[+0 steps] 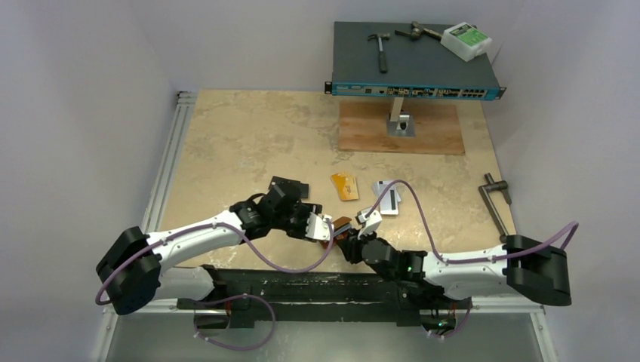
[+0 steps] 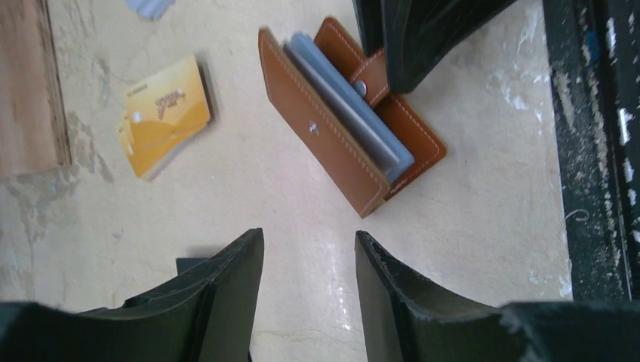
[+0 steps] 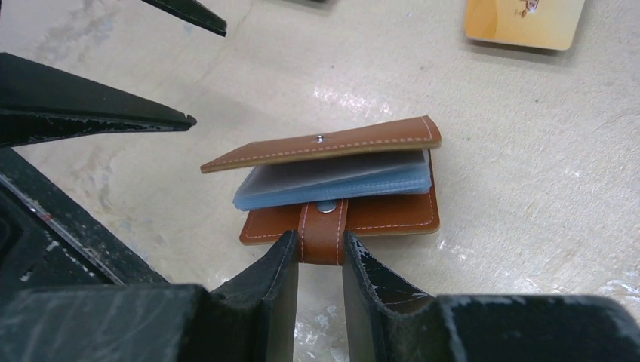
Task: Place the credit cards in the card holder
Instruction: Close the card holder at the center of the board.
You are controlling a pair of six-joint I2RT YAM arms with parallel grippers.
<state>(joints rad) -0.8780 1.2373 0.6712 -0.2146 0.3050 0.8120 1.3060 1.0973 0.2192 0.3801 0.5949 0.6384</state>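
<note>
At the bottom of the right wrist view, the right gripper (image 3: 319,249) is closed narrowly on the snap tab (image 3: 323,232) of the card holder (image 3: 332,143), which lies half-open mid-frame on the tabletop (image 3: 528,166). The left gripper (image 2: 309,245) is held apart, empty. A gold-orange credit card (image 2: 162,113) is seen upper right.

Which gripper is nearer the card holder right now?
Right. The right gripper is at the card holder, its jaws pinching the snap tab. The left gripper hangs open a short way off, the holder beyond its fingertips, nothing between its jaws.

White arms (image 1: 196,237), black fingers (image 3: 264,294), purple cables (image 1: 420,217)
</note>
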